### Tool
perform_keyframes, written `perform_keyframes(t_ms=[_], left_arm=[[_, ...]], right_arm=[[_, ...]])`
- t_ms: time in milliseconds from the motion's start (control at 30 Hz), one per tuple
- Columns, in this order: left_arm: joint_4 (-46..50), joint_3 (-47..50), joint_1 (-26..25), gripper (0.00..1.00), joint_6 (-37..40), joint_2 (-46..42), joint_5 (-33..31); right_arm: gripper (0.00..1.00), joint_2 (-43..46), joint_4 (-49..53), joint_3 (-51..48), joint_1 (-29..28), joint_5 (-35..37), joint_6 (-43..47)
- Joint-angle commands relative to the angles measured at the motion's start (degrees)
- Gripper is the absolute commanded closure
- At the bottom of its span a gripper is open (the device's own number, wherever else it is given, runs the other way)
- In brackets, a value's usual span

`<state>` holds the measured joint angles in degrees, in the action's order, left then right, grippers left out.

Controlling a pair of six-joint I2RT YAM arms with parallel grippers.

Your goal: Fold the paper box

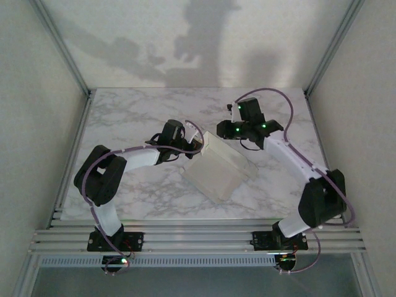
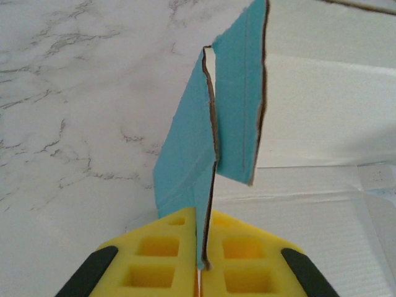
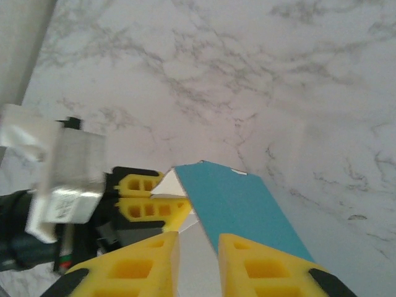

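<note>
Turquoise flaps up yet, and where's the paper box (image 1: 216,173) sitting? — benchrat

Middle of the marble table (image 1: 124,117), between the two arms, lying a bit skewed. From overhead it's mostly the off-white face I see. At its far-left corner two flaps stand up with the turquoise side showing. So I'd call it early days: walls going up at one corner, and the rest looks flat to me. — me

And the grippers? — benchrat

The left gripper (image 2: 202,226) is clamped tight on the pinched flap (image 2: 185,148). The card edge runs straight down between the yellow pads (image 2: 158,247), and the flap is upright. The second flap (image 2: 241,93) stands just beside it, edges nearly meeting, with a thin sliver of gap near the top. The right gripper (image 3: 198,250) has its jaws parted a little with nothing between them. What I take to be that second flap sits just past its fingertips, and I can't tell whether the right-hand pad touches it or not. — me

So what's next? — benchrat

My guess: the left acts as the anchor while I bring the right in to close on the second flap. Then I'd swing it against the pinched one so the corner squares up. That calls for lining the jaws up with the card edge first. It needs a light touch too, since card this thin will probably crease in the wrong spot if I shove it. — me
</note>
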<state>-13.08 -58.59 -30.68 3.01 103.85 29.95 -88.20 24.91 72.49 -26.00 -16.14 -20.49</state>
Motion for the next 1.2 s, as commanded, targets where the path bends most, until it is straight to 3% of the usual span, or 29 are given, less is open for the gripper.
perform_keyframes(t_ms=[0, 633, 1167], left_arm=[[7.96, 1.45, -1.14, 0.91, 0.94, 1.79, -1.30], [7.90, 1.37, -1.14, 0.91, 0.92, 1.88, -1.28], [8.71, 0.50, -1.14, 0.91, 1.25, 1.97, -1.30]], right_arm=[[0.75, -2.81, -1.34, 1.93, 1.08, -5.31, 0.37], [0.71, -8.95, -2.46, 3.45, 2.34, -8.89, 1.43], [0.65, -11.46, -1.81, 3.54, 2.09, -6.29, 3.63]])
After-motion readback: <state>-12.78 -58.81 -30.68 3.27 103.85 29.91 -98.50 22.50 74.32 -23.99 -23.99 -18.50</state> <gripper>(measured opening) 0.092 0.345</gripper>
